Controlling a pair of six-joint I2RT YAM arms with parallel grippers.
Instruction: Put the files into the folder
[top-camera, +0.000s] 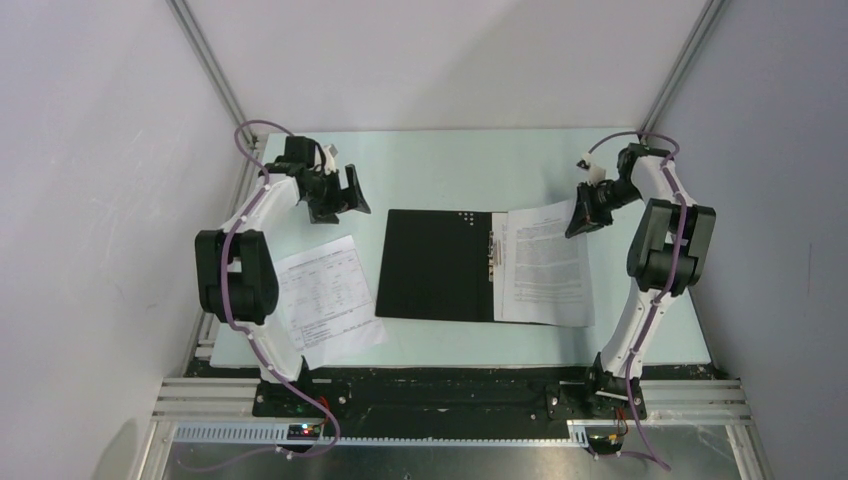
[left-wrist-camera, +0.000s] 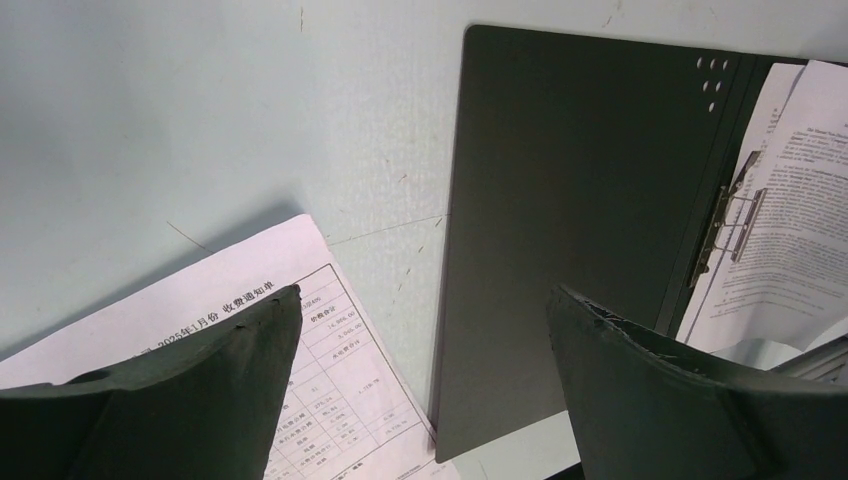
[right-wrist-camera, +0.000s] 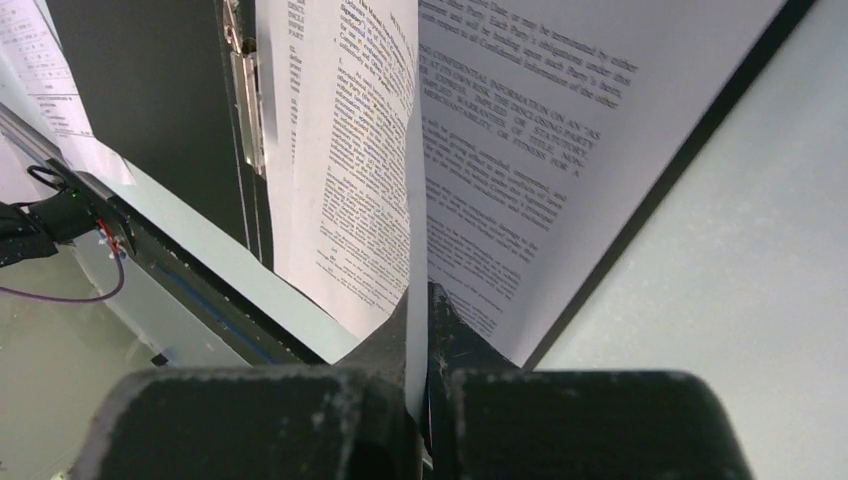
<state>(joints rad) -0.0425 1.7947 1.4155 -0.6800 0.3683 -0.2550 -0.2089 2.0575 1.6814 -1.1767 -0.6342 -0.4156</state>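
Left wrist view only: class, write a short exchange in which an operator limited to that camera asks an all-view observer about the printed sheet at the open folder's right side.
Operator: I see part of a text sheet at the right of the folder. Is anything holding it?
Observer: Yes. The right gripper has its fingers shut on the sheet's far right corner.
Operator: How much of the folder does that sheet cover?
Observer: Nearly all of the right half. Only a thin black edge of the folder shows beside the sheet.
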